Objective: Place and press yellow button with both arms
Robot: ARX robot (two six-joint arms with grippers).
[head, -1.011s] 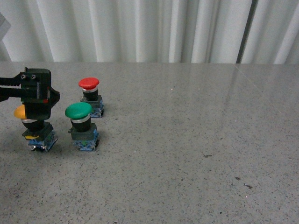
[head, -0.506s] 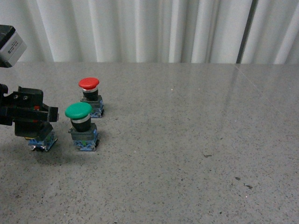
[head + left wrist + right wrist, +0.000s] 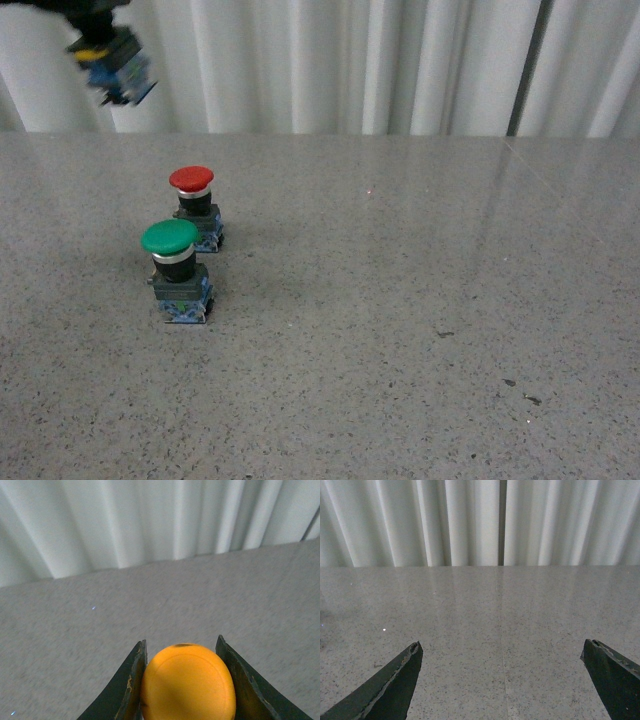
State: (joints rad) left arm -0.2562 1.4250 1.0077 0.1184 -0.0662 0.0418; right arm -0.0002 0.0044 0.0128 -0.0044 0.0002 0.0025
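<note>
The yellow button (image 3: 112, 62) hangs high in the air at the top left of the front view, tilted, its blue base and black body showing. My left gripper is mostly out of that view above it. In the left wrist view the left gripper (image 3: 182, 652) is shut on the button's yellow cap (image 3: 187, 682), one black finger (image 3: 129, 685) on each side. My right gripper (image 3: 502, 652) is open and empty above bare table; it is not in the front view.
A green-capped button (image 3: 175, 270) and a red-capped button (image 3: 195, 205) stand upright at the left of the grey speckled table (image 3: 400, 300). White curtains (image 3: 350, 60) hang behind the table's far edge.
The left gripper closed on the yellow button at the table's left and lifted it high off the table, up to the top left of the view. The green and red buttons have not moved.
</note>
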